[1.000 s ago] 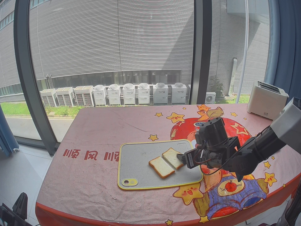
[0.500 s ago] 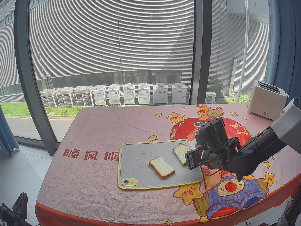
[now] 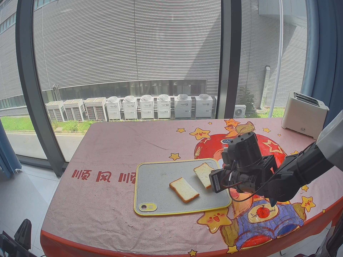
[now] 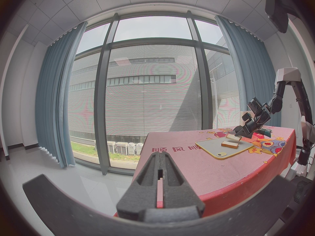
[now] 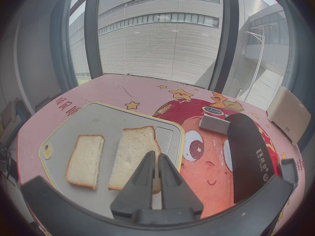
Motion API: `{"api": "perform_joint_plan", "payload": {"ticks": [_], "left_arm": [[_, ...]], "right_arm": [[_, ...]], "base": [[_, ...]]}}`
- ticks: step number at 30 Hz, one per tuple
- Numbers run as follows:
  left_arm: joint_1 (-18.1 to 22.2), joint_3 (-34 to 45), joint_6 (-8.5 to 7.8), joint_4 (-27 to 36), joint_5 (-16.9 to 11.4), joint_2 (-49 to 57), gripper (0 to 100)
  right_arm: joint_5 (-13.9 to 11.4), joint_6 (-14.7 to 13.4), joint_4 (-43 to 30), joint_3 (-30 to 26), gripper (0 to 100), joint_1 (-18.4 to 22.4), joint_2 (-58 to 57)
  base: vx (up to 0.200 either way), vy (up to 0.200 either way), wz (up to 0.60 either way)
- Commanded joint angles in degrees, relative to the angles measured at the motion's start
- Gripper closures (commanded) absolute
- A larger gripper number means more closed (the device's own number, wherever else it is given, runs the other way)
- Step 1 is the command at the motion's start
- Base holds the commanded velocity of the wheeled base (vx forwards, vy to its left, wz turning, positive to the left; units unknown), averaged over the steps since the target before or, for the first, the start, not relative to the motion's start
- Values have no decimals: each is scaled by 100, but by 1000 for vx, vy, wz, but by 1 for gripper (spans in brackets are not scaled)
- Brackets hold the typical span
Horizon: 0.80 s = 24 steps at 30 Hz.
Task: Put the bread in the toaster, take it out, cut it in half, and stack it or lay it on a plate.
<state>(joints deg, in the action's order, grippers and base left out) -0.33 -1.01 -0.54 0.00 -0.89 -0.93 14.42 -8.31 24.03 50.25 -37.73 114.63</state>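
Two bread halves are at the grey, yellow-rimmed cutting board [image 3: 157, 193]. One half [image 3: 184, 189] lies flat near the board's middle. The other bread half [image 3: 203, 172] is tilted and raised slightly over the board's right part, with my right gripper [image 3: 209, 182] shut on its near edge. In the right wrist view the fingers [image 5: 148, 167] pinch that half [image 5: 134, 151], and the flat half [image 5: 86, 159] lies beside it. My left gripper [image 4: 159, 161] is shut on nothing, low and well off the table's left side. From there the board [image 4: 213, 146] is far away.
A white toaster [image 3: 303, 113] stands at the table's far right corner. A knife with a black blade [image 5: 249, 154] and a grey handle [image 5: 215, 123] lies on the pink tablecloth just right of the board. The table's left third is bare cloth.
The right gripper has pulled one bread half away from the other, lifting it toward the board's right side. The other half stayed put.
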Motion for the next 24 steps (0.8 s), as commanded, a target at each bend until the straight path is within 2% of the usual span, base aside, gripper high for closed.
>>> {"api": "perform_joint_plan", "payload": {"ticks": [1,24], "left_arm": [[-2,101,1,0,1,93,100],[-2,101,1,0,1,93,100]], "right_arm": [[-1,-4,14,-15,100,-6,-195],[-1,-48,49,-692,100,-15,-1364]], "base": [[0,0,0],[0,0,0]]}}
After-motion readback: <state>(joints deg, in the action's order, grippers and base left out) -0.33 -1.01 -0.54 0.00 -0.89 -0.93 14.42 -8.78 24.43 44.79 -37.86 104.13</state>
